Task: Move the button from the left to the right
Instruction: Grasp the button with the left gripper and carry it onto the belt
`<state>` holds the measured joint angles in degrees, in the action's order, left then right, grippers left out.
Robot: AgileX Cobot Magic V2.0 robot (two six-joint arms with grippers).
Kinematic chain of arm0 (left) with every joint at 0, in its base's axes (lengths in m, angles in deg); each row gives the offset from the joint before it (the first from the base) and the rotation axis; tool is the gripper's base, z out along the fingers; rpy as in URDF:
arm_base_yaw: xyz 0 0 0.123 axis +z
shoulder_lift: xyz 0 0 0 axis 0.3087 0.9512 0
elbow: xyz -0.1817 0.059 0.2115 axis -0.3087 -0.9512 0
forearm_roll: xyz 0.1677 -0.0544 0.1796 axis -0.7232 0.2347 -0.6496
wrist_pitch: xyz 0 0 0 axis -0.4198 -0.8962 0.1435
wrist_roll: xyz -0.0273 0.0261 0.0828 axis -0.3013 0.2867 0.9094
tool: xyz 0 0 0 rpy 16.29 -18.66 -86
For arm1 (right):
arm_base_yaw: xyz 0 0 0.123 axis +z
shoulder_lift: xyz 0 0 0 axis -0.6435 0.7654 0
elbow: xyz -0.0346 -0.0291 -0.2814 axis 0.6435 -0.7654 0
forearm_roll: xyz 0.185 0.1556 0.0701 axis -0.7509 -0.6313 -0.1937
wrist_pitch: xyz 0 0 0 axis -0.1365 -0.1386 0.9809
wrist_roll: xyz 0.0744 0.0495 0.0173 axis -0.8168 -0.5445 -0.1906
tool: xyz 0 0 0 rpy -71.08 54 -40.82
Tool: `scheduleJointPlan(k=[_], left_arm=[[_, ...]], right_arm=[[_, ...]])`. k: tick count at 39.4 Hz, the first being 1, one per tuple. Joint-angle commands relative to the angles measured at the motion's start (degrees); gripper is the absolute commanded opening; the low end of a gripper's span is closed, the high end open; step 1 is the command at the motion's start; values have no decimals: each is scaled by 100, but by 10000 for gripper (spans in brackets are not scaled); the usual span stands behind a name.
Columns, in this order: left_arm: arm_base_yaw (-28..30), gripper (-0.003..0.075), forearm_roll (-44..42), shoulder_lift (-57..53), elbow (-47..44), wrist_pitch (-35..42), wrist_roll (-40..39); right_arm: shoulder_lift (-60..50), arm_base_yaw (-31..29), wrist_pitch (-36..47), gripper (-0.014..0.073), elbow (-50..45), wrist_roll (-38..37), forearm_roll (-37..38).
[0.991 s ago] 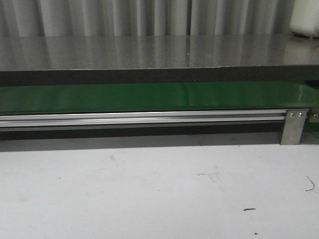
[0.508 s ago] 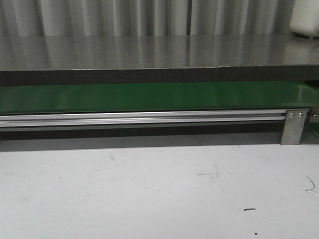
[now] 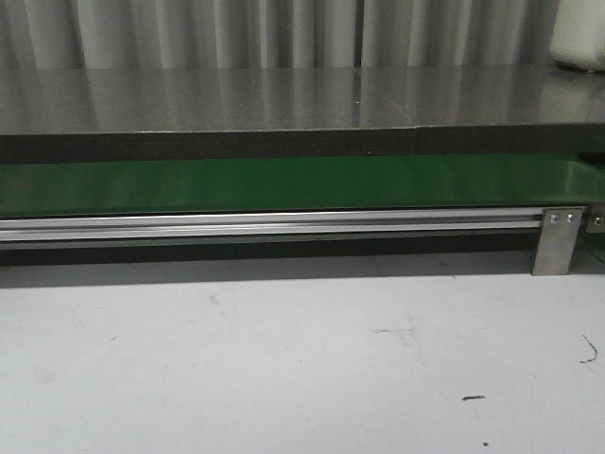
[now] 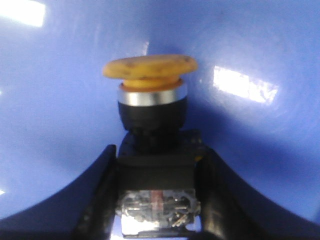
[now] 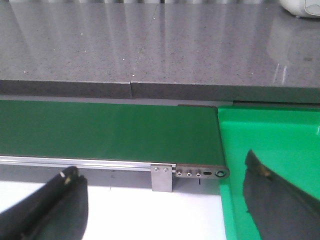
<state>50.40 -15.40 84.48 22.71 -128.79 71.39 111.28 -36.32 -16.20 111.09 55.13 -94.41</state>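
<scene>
In the left wrist view the button fills the middle: a round orange-yellow head, a silver ring and a dark boxy body. My left gripper is shut on the button's body, one dark finger on each side, against a blue surface. In the right wrist view my right gripper is open and empty above the white table, near the end of the green belt. Neither gripper nor the button shows in the front view, where the green belt runs across.
A bright green bin sits at the belt's end. A silver rail with a metal bracket runs along the belt's front. A grey stone counter lies behind, with a white object at its far right.
</scene>
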Motion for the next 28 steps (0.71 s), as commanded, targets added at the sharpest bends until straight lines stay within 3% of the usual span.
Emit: scheduleJointPlan(k=[1,7,21,28], left_arm=[[-59,-21,246,-690,339,60,-1],[-366,-20,967,-1117,567,-62,-1],[-1552,-21,904,-1748,605,-1110,-1],[-1973,-20,904,-1720,526,-1167,-1]], right_arm=[[83,-3,408,645,201,19,41],[83,-3,403,645,201,19,41],[83,-3,386,645,201,19,41],[83,-3,386,645,201,19,41]])
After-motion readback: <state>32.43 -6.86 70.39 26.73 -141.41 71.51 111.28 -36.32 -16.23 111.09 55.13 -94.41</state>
